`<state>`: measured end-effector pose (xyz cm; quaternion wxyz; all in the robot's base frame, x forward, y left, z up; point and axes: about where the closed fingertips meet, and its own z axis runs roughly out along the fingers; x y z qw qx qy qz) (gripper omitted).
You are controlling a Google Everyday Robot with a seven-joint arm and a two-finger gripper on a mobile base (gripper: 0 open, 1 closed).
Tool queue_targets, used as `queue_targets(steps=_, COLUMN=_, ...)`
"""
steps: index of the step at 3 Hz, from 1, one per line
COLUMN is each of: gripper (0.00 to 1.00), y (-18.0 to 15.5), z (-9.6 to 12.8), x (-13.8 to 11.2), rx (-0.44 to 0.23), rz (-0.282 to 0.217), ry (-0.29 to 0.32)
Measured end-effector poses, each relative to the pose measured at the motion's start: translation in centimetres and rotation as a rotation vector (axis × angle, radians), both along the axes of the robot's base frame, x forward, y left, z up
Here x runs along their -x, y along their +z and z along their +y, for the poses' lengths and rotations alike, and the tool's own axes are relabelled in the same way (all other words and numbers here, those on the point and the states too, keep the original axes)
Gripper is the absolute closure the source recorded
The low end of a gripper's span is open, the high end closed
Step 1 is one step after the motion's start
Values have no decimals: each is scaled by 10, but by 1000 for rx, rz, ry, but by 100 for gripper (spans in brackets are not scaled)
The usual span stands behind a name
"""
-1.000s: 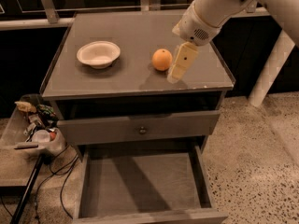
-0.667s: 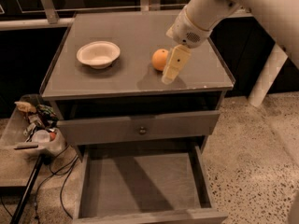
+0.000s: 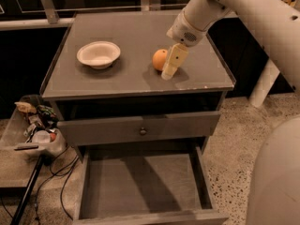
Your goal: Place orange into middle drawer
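The orange [image 3: 159, 59] sits on the grey cabinet top [image 3: 117, 78], right of centre. My gripper [image 3: 167, 72] hangs from the white arm reaching in from the upper right. It is low over the cabinet top, right against the orange's right side. The middle drawer [image 3: 140, 184] is pulled out wide below, and its flat grey floor is bare. The orange is not lifted; it rests on the top.
A shallow white bowl [image 3: 98, 54] stands on the cabinet top at the left. A closed drawer front with a round knob [image 3: 142, 131] is above the open drawer. Clutter and cables [image 3: 37, 125] lie at the left. A white post [image 3: 262, 86] stands at the right.
The gripper has moved left and slightly down, from a gap beside the orange to right against its right side. The orange and bowl have not moved.
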<state>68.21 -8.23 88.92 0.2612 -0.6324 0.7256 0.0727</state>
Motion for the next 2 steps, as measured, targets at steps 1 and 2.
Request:
queue_targets(steps=1, gripper=0, y=-7, z=1, x=-22, rx=-14, rz=12, ry=-6)
queue_targets(steps=2, gripper=0, y=-20, z=9, x=-37, rx=-18, rz=35, ry=1)
